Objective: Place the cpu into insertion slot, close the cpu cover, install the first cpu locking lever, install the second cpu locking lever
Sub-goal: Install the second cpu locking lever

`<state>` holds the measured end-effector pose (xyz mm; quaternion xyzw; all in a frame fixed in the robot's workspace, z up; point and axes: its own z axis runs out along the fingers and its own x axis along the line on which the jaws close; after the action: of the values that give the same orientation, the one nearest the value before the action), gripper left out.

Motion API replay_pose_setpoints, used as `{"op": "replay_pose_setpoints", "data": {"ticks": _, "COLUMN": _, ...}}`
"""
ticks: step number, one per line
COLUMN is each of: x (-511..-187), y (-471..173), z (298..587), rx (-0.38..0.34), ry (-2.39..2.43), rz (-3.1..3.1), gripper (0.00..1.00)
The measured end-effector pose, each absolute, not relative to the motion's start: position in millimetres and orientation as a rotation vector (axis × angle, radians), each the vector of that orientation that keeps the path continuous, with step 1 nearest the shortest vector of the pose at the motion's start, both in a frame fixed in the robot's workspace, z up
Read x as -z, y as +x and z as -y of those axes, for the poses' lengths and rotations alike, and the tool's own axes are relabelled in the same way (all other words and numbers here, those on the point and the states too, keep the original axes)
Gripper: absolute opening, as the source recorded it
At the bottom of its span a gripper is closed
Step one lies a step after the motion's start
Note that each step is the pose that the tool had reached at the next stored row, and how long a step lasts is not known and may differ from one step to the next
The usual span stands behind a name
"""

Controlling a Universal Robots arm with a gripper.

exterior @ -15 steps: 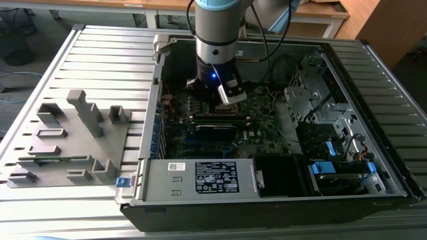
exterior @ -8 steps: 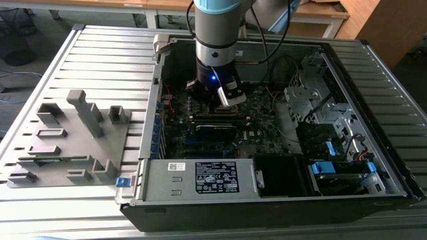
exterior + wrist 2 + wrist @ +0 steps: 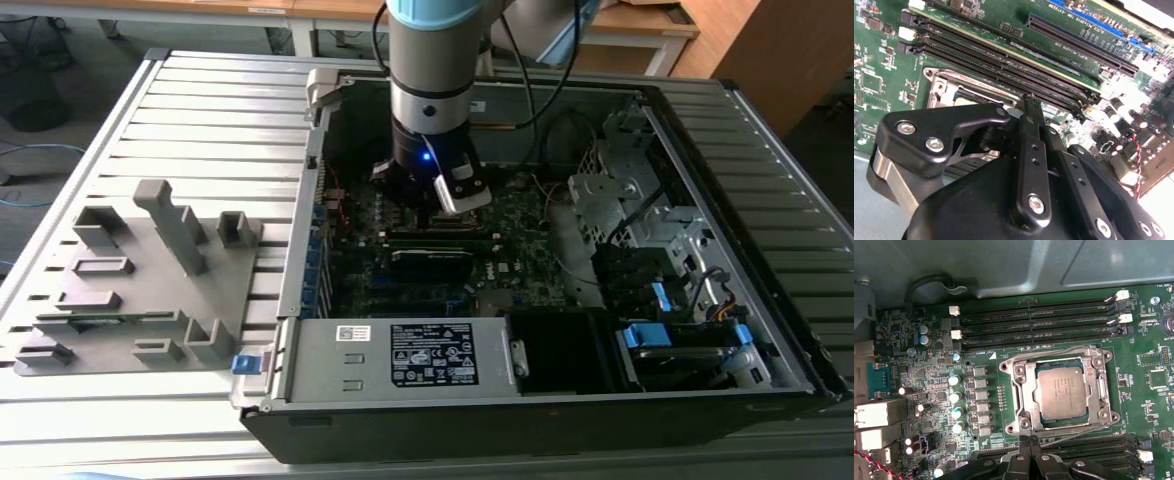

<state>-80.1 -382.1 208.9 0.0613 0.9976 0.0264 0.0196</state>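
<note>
One arm down inside the open computer case [image 3: 561, 400], over the green motherboard [image 3: 934, 365]. Gripper [image 3: 1029, 440] fingers pressed together, empty, at the socket's edge. cpu cover [image 3: 1021, 390] shut flat over the insertion slot [image 3: 1106, 357]; cpu [image 3: 1060, 392] seated inside, silver top showing.

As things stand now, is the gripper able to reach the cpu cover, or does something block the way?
Probably yes. The gripper sits right at the edge of the cpu cover, which lies closed around the cpu, and nothing stands between them.
</note>
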Motion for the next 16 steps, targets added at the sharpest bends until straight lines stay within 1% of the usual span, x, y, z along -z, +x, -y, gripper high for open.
{"op": "replay_pose_setpoints", "data": {"ticks": 7, "x": -208.0, "y": -81.1, "z": 382.5, "rx": -0.097, "ry": 0.191, "rz": -3.096, "gripper": 0.11}}
{"op": "replay_pose_setpoints", "data": {"ticks": 16, "x": -206.6, "y": -81.4, "z": 387.8, "rx": -0.100, "ry": 0.191, "rz": -3.096, "gripper": 0.11}}
